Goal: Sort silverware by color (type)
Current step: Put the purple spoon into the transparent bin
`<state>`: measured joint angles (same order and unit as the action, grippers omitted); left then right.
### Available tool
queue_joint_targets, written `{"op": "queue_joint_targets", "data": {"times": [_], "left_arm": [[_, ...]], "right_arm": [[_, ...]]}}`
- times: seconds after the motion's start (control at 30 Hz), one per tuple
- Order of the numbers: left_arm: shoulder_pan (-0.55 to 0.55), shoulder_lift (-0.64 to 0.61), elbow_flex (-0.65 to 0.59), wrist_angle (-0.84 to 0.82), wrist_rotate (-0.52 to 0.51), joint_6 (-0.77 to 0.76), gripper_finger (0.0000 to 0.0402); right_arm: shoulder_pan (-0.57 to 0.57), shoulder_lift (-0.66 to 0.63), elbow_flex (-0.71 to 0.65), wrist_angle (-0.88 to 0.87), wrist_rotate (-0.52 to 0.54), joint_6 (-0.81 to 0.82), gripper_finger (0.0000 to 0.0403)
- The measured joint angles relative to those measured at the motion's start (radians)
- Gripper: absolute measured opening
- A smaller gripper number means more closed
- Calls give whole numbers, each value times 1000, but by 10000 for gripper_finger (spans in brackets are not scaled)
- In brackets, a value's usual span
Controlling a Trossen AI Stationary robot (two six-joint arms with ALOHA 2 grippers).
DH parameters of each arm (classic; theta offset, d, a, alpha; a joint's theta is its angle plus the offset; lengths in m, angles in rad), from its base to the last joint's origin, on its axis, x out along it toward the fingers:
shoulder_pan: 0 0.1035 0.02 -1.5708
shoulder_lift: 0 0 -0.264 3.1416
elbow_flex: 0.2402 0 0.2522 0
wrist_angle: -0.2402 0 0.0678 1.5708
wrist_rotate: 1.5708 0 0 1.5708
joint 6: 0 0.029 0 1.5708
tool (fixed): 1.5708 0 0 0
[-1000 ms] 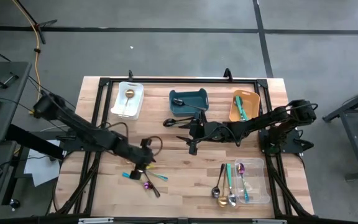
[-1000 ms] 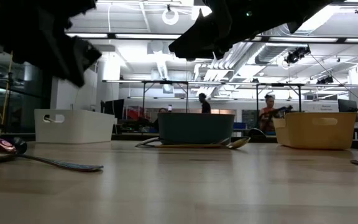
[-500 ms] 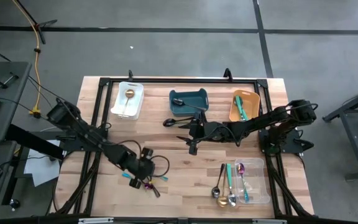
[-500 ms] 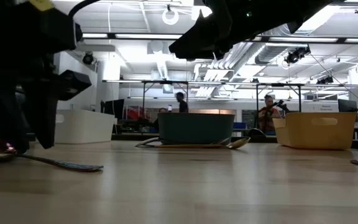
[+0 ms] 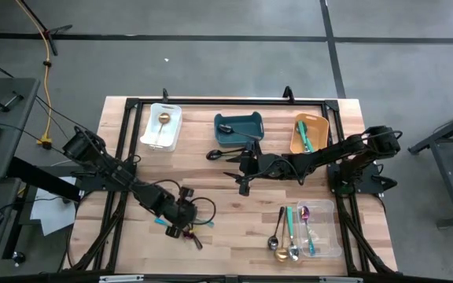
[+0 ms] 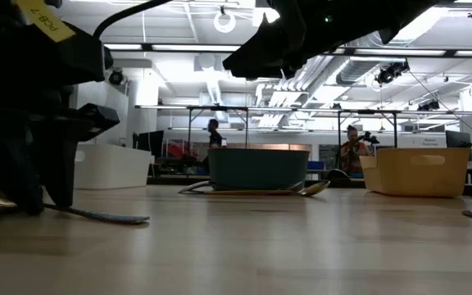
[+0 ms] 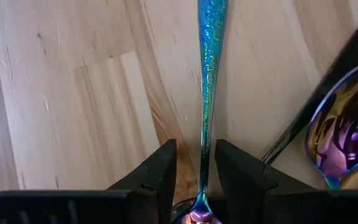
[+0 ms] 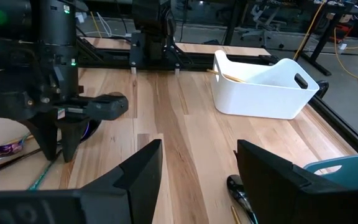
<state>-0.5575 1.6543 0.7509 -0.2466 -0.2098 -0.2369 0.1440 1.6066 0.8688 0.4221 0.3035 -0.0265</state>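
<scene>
Overhead, the left gripper (image 5: 185, 223) is down over loose silverware (image 5: 191, 229) at the near left, while the right gripper (image 5: 244, 173) waits mid-table, fingers apart. Wrist-side, left fingers (image 7: 160, 171) straddle an iridescent spoon (image 7: 209, 81), apart, seemingly for pickup.
</scene>
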Motion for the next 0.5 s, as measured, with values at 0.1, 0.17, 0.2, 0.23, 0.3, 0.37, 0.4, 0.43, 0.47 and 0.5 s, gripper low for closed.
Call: {"op": "queue_joint_targets", "data": {"times": [0.1,0.17,0.2,0.23,0.3,0.37,0.4,0.43,0.47,0.5], "left_arm": [[10,0,1,-19,20,-24,72],[14,1,1,-28,23,-24,42],[14,1,1,-29,20,-24,24],[15,1,1,-29,18,-24,13],[15,1,0,-30,12,-23,10],[14,-5,0,-30,11,-16,11],[15,-12,-2,-32,12,-11,9],[15,-21,-3,-43,11,0,6],[16,-34,-5,-60,7,8,5],[16,-51,-8,-78,4,13,5]], "right_arm": [[0,0,0,0,0,0,201],[0,0,0,0,0,0,201],[0,0,0,0,0,0,201],[0,0,0,0,0,0,201],[0,0,0,0,0,0,201],[0,0,0,0,0,0,201],[0,0,0,0,0,0,201],[0,0,0,0,0,0,201],[0,0,0,1,0,0,201],[0,0,0,1,0,0,201]]}}
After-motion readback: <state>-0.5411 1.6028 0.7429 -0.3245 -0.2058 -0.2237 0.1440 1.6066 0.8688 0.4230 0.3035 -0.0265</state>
